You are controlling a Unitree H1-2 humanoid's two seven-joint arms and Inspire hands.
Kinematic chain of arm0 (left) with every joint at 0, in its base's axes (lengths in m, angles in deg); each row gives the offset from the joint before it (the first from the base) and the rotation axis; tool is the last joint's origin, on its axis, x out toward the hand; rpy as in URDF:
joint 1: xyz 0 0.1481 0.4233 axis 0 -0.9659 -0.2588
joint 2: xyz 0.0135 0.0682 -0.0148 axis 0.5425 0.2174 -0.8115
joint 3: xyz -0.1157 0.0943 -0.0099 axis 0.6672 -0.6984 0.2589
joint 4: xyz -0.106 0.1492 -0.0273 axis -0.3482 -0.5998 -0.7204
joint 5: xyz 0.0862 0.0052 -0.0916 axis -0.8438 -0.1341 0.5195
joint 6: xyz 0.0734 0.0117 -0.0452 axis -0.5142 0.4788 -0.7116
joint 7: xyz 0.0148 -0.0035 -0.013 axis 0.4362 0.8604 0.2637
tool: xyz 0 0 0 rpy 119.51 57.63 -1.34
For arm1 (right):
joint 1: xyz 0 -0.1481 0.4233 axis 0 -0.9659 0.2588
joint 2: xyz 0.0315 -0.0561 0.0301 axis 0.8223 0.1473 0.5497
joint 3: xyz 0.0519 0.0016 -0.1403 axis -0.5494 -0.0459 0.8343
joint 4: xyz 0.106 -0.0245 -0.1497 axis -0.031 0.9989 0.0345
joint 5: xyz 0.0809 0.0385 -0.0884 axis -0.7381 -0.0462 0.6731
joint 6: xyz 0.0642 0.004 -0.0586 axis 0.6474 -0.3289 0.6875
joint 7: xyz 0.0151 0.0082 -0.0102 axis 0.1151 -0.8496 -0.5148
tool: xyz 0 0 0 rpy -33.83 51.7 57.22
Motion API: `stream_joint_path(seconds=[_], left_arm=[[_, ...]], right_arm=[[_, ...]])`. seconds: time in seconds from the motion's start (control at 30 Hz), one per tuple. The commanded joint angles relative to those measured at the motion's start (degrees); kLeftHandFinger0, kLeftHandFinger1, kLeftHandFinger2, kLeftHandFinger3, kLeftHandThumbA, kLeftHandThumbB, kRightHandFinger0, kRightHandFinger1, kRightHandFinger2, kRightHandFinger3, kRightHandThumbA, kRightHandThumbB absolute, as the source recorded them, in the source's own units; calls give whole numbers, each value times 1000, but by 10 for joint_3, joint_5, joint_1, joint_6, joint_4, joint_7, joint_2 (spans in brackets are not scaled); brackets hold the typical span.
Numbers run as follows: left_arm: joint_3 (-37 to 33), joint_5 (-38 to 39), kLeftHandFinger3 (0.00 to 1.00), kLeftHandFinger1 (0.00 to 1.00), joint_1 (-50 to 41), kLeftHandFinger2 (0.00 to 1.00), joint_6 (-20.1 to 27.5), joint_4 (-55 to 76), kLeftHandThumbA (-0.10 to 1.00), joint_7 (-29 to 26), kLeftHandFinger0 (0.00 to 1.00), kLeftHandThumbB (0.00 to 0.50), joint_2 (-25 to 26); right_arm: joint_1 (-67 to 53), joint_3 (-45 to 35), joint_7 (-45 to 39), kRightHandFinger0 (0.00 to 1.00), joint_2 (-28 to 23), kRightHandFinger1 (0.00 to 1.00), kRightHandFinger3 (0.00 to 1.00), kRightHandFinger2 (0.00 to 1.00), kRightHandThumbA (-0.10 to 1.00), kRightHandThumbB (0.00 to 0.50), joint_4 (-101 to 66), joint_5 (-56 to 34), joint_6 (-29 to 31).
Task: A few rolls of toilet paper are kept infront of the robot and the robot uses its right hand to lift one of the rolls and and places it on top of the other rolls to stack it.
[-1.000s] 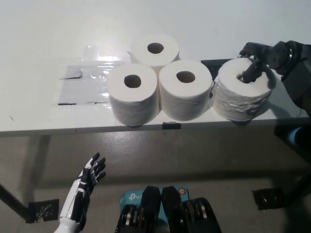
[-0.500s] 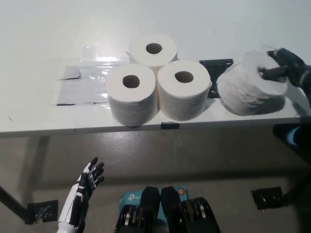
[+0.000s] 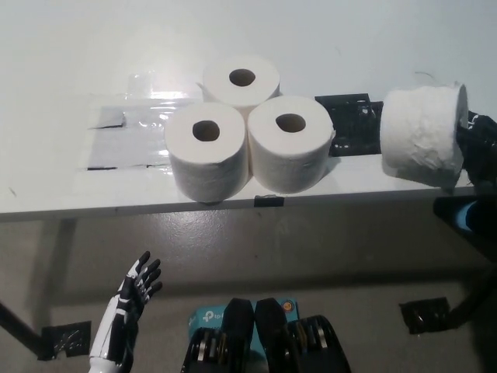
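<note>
Nearest, the white left hand [image 3: 124, 311] hangs low beside the robot's body, below the surface's front edge, fingers [image 3: 146, 273] spread apart and grasping nothing. Farther out, the white surface [image 3: 62, 198] carries three upright rolls [image 3: 242, 124] packed together and touching: two in front, one behind them. They stand well to the left of the black right hand [image 3: 480, 149], which shows only partly at the picture's right edge. That hand grasps the lifted roll [image 3: 423, 134], tipped on its side just left of the fingers, above the surface's right end. A black patch [image 3: 349, 116] lies on the surface between the lifted roll and the group.
</note>
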Motion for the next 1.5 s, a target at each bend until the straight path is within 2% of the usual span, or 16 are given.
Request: stream_joint_path(seconds=[0.0, 0.1, 0.23, 0.33, 0.47, 0.73, 0.8, 0.87, 1.1, 1.23, 1.4, 1.47], left_arm=[[4, 6, 1000, 1000, 0, 1000, 25, 5, 1000, 3, 1000, 195, -4], [5, 8, 1000, 1000, 1, 1000, 23, 6, 1000, 3, 1000, 196, -6], [6, 7, 1000, 1000, 1, 1000, 27, 5, 1000, 5, 1000, 202, -5], [7, 6, 1000, 1000, 1, 1000, 23, 7, 1000, 3, 1000, 203, -6], [8, 4, 1000, 1000, 0, 1000, 22, 7, 1000, 3, 1000, 205, -7], [9, 3, 1000, 1000, 0, 1000, 23, 7, 1000, 4, 1000, 201, -7], [8, 2, 1000, 1000, -1, 1000, 22, 8, 1000, 4, 1000, 200, -8], [9, 2, 1000, 1000, -1, 1000, 23, 8, 1000, 4, 1000, 199, -7], [8, 2, 1000, 1000, -1, 1000, 21, 7, 1000, 5, 1000, 208, -7], [8, -1, 1000, 1000, -2, 1000, 23, 6, 1000, 4, 1000, 193, -5], [10, 1, 1000, 1000, -2, 1000, 23, 4, 1000, 5, 1000, 192, -4], [9, 0, 1000, 1000, -2, 1000, 25, 4, 1000, 5, 1000, 191, -5]], right_arm=[[-20, -29, -38, 0, 19, 0, 0, 0, 1000, 117, 18, -66, -54], [-16, -62, -54, 0, 23, 0, 0, 0, 1000, 91, 20, -101, -76], [-7, -78, -71, 0, 29, 0, 0, 0, 1000, 84, 19, -120, -89], [6, -84, -81, 0, 32, 0, 0, 0, 1000, 113, 16, -133, -100], [25, -89, -100, 0, 37, 0, 23, 0, 1000, 112, 7, -153, -106], [66, -75, -129, 0, 38, 0, 0, 0, 1000, 158, -21, -163, -134], [77, -71, -128, 0, 38, 0, 0, 0, 968, 173, -31, -165, -151], [84, -65, -133, 0, 38, 0, 0, 0, 1000, 168, -36, -163, -155], [98, -57, -126, 0, 37, 0, 0, 0, 983, 146, -71, -175, -183], [102, -56, -134, 0, 35, 0, 0, 0, 1000, 122, -81, -178, -186], [107, -54, -126, 0, 33, 0, 0, 0, 983, 135, -87, -178, -196], [108, -29, -129, 0, 34, 0, 0, 0, 974, 117, -96, -155, -178]])
